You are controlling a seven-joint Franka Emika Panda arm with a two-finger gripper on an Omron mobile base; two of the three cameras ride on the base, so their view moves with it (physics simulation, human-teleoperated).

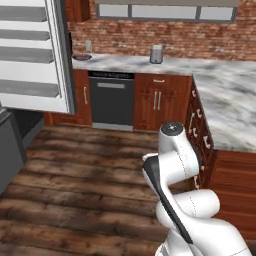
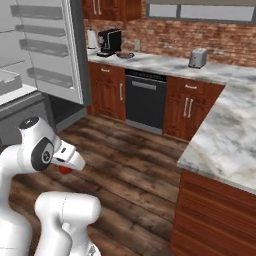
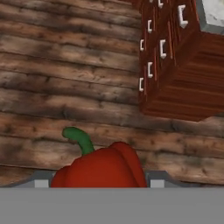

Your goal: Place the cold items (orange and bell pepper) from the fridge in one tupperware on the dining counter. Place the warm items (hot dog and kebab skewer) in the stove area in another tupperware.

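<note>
A dark plank floor point(image 1: 90, 165) is stretching across the room, and a brick wall point(image 1: 165, 35) is running behind a marble counter point(image 1: 225, 100) that is turning a corner. Red-brown cabinets point(image 1: 159, 100) are standing under the counter, with a dark dishwasher point(image 1: 111, 100) set between them. A toaster point(image 2: 197, 58) is sitting on the counter by the wall, and a coffee machine point(image 2: 109, 41) is standing further along, close to the fridge. The fridge door point(image 1: 35, 55) is hanging open, its shelves showing.

In the hand view, a red pepper point(image 3: 103, 168) with a green stem is sitting right between the fingers point(image 3: 39, 181), its stem pointing away from them toward the floor. The fingers are clenching on the pepper, one grey tip showing at each side of it. Beyond the pepper, past the fingers, floor planks are lying, and a drawer bank point(image 3: 170, 57) with white handles is standing further off to one side. In the right base view a patch of the red pepper is peeking out just under the arm's wrist, above the floor.
</note>
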